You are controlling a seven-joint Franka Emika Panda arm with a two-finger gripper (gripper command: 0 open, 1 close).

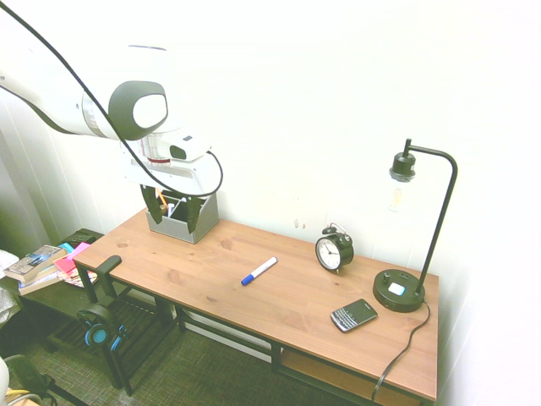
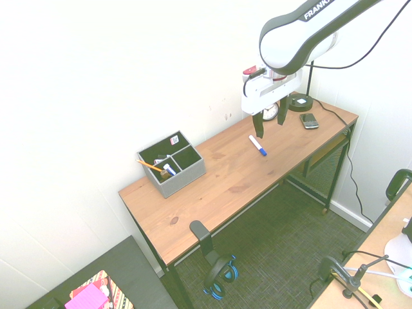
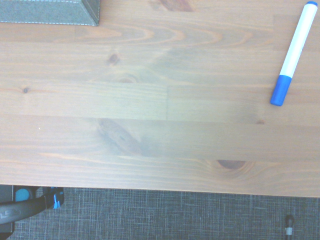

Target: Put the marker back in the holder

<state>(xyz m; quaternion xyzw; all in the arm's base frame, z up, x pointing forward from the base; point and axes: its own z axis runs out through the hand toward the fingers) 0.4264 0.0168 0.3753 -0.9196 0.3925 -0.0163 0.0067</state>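
Note:
The marker (image 1: pixel 259 271) lies flat near the middle of the wooden table, a white barrel with a blue cap; it also shows in the other views (image 2: pixel 257 145) (image 3: pixel 292 55). The grey holder (image 1: pixel 177 230) (image 2: pixel 172 165) stands at the table's back corner by the wall, with an orange pencil (image 2: pixel 151 166) in one of its dark compartments. Only the holder's corner (image 3: pixel 50 11) reaches into the wrist view. My gripper (image 1: pixel 175 207) (image 2: pixel 270 122) hangs high above the table, open, with nothing between its fingers. It touches neither the marker nor the holder.
A black alarm clock (image 1: pixel 334 249), a black desk lamp (image 1: pixel 399 292) and a black phone (image 1: pixel 353 315) occupy the table's other end. Headphones (image 1: pixel 100 326) hang on a stand beside the table's front edge. Books (image 1: pixel 38 264) lie on a low surface past the holder end.

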